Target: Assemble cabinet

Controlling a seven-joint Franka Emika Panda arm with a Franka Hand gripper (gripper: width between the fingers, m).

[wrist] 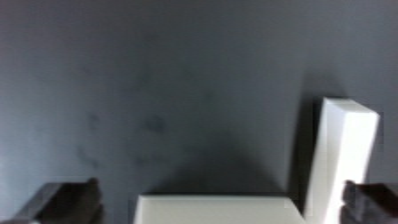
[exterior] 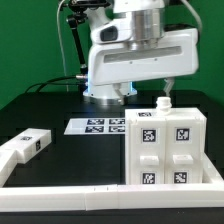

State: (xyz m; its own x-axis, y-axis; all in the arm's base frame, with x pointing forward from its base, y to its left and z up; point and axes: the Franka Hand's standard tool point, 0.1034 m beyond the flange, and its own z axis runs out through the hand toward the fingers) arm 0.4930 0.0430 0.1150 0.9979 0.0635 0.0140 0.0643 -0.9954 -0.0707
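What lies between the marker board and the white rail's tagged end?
Nothing: bare black table separates marker board and rail end, per exterior view.

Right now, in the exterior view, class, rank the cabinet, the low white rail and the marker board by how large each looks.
1. cabinet
2. white rail, unsure: nearest the camera, cut off by the frame
3. marker board, clearly smallest

No readable text; only black-and-white marker tags [exterior: 147, 131] on cabinet [exterior: 165, 155], marker board [exterior: 100, 125], white rail's end.
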